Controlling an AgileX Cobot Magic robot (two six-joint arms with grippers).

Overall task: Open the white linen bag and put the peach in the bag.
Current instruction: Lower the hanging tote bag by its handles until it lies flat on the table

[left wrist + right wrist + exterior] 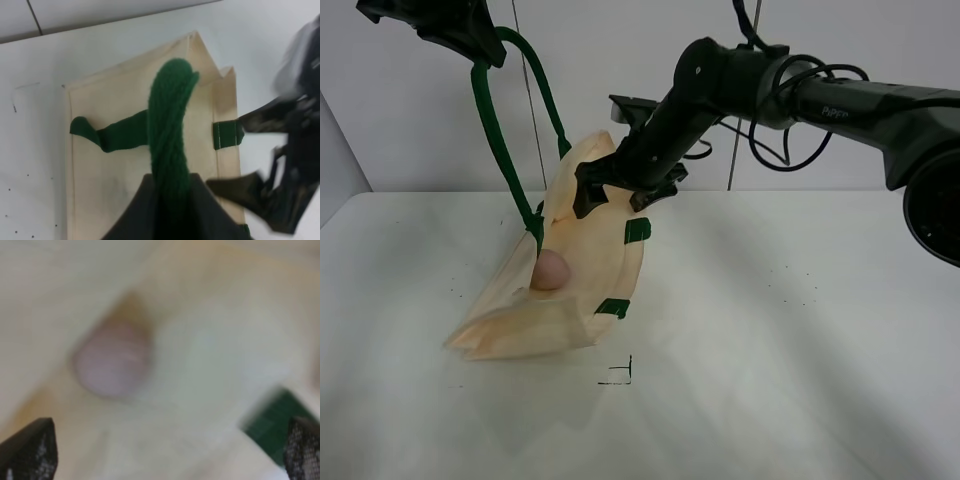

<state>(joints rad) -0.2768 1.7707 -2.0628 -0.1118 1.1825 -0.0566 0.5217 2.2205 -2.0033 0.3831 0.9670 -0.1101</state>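
Note:
The white linen bag (590, 260) lies on the white table with its mouth held open. My left gripper (480, 50) is raised high at the upper left, shut on one dark green strap handle (500, 150) and pulling it up. The wrist view shows the strap (170, 135) running into that gripper (170, 205) above the bag (110, 165). The peach (551, 270) rests inside the bag's opening. My right gripper (620, 195) hovers open and empty over the bag, above the peach. Its blurred wrist view shows the peach (112, 362) on cream cloth between spread fingertips (30, 450).
Green tabs (637, 230) sit on the bag's side, one also in the right wrist view (272, 425). A small black mark (620, 375) is on the table (800, 380) in front of the bag. The right arm (285, 165) shows blurred beside the bag.

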